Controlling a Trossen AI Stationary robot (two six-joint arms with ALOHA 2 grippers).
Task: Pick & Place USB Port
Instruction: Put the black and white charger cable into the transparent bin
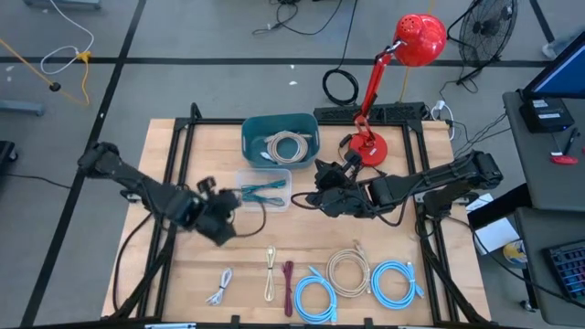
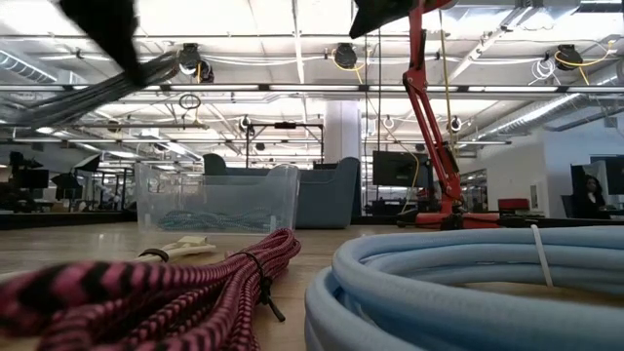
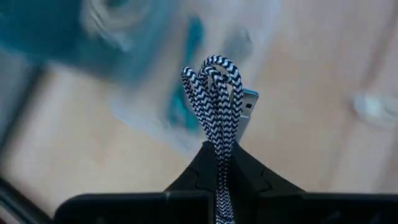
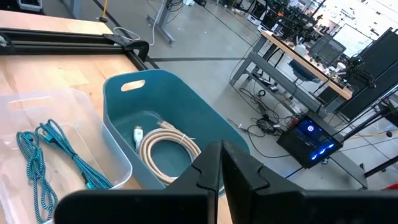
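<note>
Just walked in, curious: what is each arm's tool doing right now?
Left tool: shut on the black-and-white braided cable.
Right tool: shut, holding nothing, near the teal bin.

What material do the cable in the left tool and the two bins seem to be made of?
Cable: woven fabric sheath, black-and-white zigzag braid, with a metal-looking plug. Teal bin: opaque matte plastic, by its moulded handle slot. Clear bin: transparent, probably plastic; the room shows through it.
</note>
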